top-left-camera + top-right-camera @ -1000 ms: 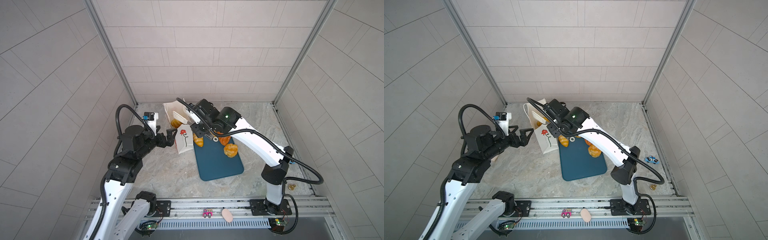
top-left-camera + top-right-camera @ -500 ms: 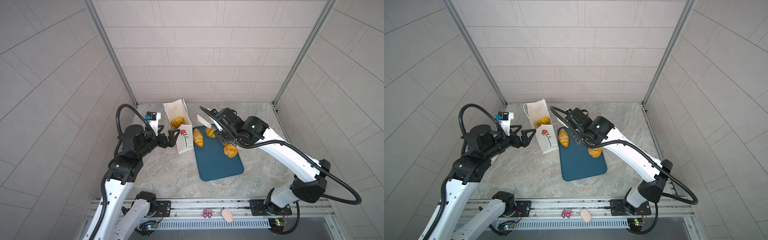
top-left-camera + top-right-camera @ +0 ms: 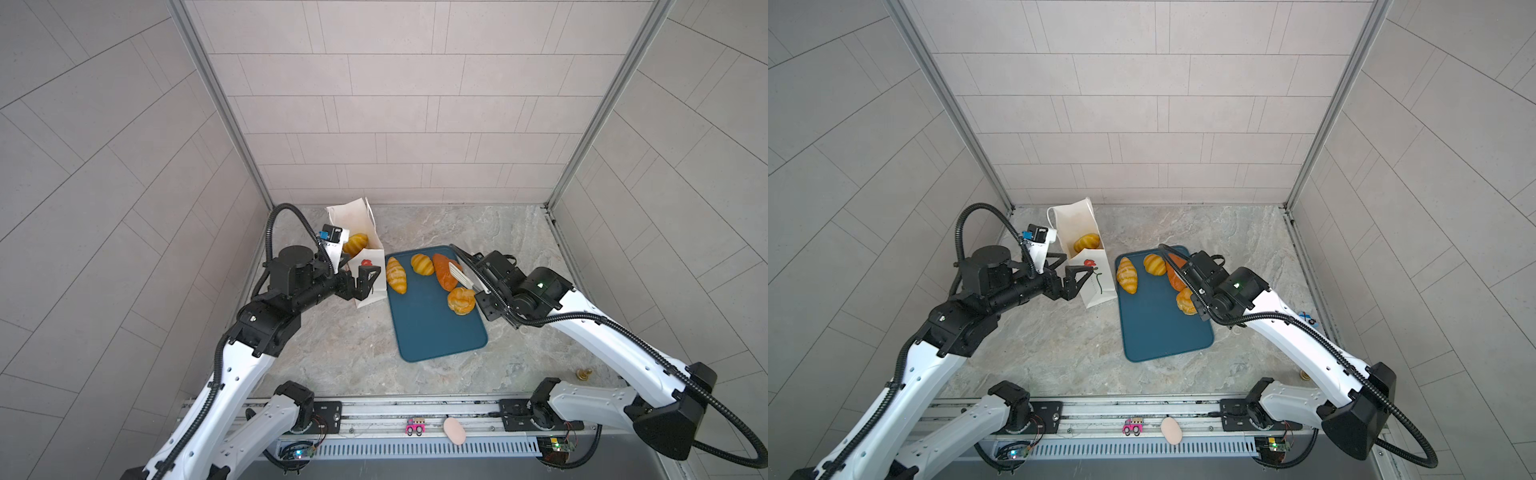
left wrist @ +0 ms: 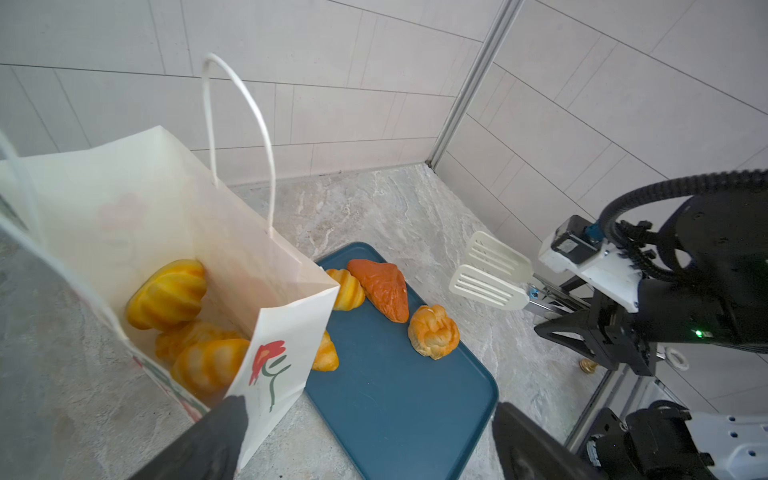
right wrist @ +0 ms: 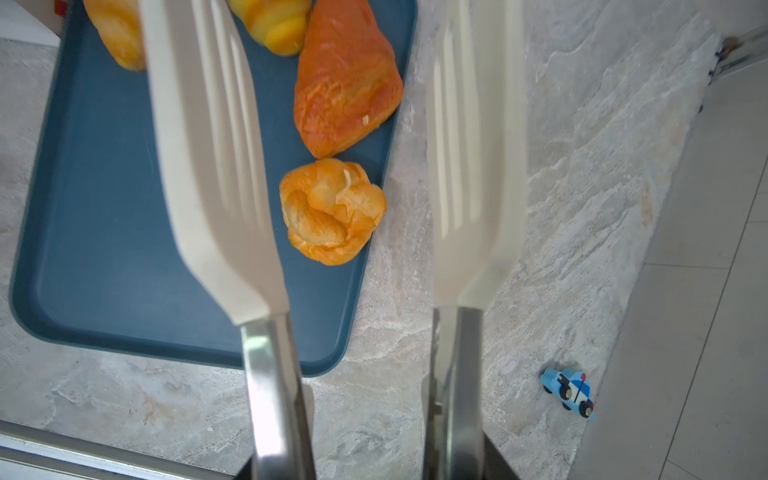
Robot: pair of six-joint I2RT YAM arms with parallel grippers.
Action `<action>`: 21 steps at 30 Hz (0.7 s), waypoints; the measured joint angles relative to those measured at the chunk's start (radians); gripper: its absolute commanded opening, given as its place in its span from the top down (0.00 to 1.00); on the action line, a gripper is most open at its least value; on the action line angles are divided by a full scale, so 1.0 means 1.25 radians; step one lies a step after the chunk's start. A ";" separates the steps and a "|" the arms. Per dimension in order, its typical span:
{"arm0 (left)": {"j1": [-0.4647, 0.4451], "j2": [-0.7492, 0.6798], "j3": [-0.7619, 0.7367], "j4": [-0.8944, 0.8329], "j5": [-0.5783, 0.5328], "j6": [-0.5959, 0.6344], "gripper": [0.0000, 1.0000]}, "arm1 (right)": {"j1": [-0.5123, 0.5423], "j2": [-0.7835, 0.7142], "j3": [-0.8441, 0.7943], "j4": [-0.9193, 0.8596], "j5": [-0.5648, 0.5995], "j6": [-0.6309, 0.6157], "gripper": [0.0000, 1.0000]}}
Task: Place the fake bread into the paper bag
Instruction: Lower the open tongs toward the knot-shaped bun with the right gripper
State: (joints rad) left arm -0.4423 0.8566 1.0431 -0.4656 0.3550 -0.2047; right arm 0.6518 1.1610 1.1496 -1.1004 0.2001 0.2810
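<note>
The left tool, wide open and empty, seems to steady the paper bag holding some fake bread, while the right tool grips empty, parted tongs above four pieces on the tray.

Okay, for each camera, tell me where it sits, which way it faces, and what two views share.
Top views: above the front rail, looking down on the table; both arms, left gripper and right gripper show.
Left wrist: on the left arm, facing the paper bag and tray; its own fingertips show.
Right wrist: on the right arm, looking down along its tongs at the tray.
Shared: both wrist views show the orange-brown loaf.
</note>
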 measured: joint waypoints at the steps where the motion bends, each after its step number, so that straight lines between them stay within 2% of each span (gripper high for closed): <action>1: -0.015 0.007 0.000 0.001 -0.007 0.002 0.00 | -0.005 -0.010 -0.017 0.001 -0.005 0.005 0.46; 10: -0.135 0.087 0.003 0.007 -0.068 0.018 0.00 | -0.035 -0.079 -0.133 0.017 -0.071 0.067 0.45; 21: -0.160 0.118 0.005 0.030 -0.082 0.021 0.00 | -0.039 -0.082 -0.233 0.049 -0.144 0.145 0.44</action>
State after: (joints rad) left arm -0.6422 1.0042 1.0492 -0.4278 0.2520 -0.1783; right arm 0.6029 1.0580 0.8585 -1.0389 0.0204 0.4618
